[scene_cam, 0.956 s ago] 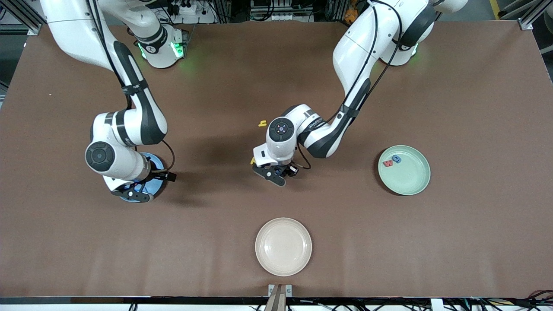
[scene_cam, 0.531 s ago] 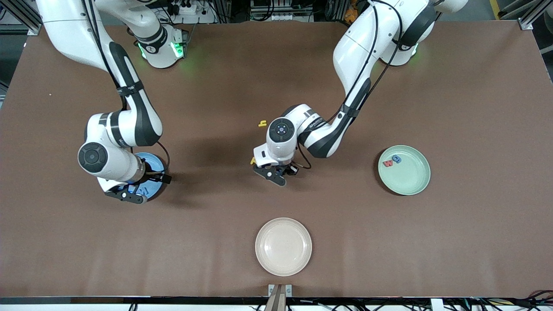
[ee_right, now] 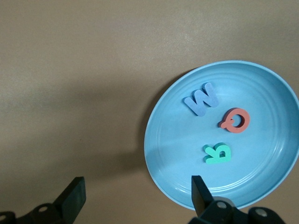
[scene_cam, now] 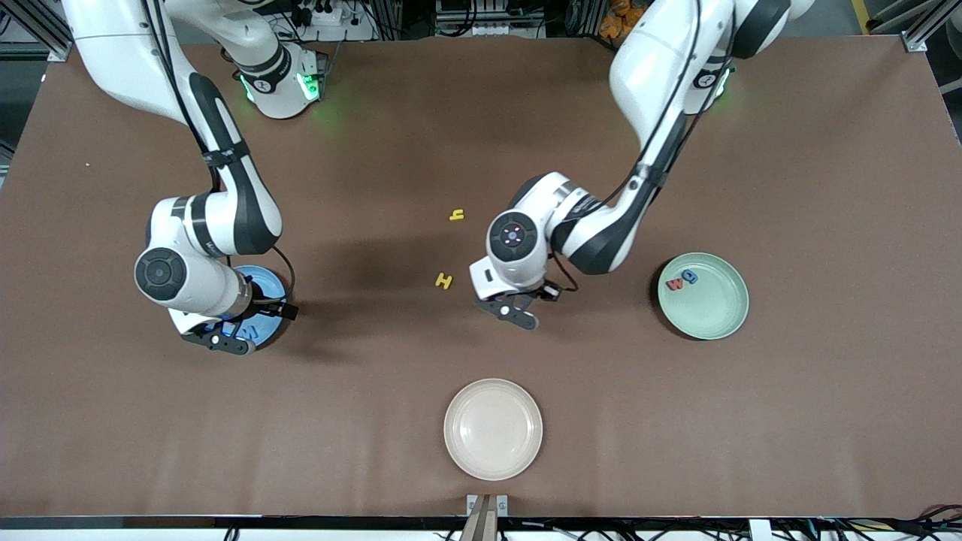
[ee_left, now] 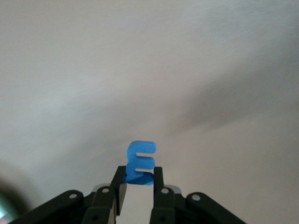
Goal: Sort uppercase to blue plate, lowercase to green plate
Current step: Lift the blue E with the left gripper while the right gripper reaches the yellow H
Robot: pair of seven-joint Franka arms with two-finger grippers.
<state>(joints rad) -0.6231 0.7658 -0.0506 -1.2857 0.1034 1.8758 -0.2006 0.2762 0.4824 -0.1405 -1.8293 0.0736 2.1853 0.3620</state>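
Observation:
My left gripper point(scene_cam: 517, 311) is shut on the small blue m point(ee_left: 140, 163) and holds it up over bare table between the yellow H point(scene_cam: 444, 281) and the green plate point(scene_cam: 714, 312). In the left wrist view the gripper point(ee_left: 139, 176) pinches the m's lower end. The green plate holds the red w point(scene_cam: 675, 284) and the blue g point(scene_cam: 690, 276). The yellow h point(scene_cam: 456, 215) lies farther from the front camera than the H. My right gripper point(scene_cam: 223, 340) is open and empty point(ee_right: 138, 196) over the edge of the blue plate point(scene_cam: 270, 284), which holds the blue M point(ee_right: 202, 99), red Q point(ee_right: 235, 120) and teal R point(ee_right: 217, 153).
A cream plate point(scene_cam: 492, 391) with nothing in it stands near the table's front edge, nearer to the front camera than the yellow H. The right arm's hand covers much of the blue plate point(ee_right: 261, 186) in the front view.
My left gripper has risen and moved toward the green plate with the blue m, uncovering the yellow H. My right gripper shifted slightly toward its own end of the table, then stayed.

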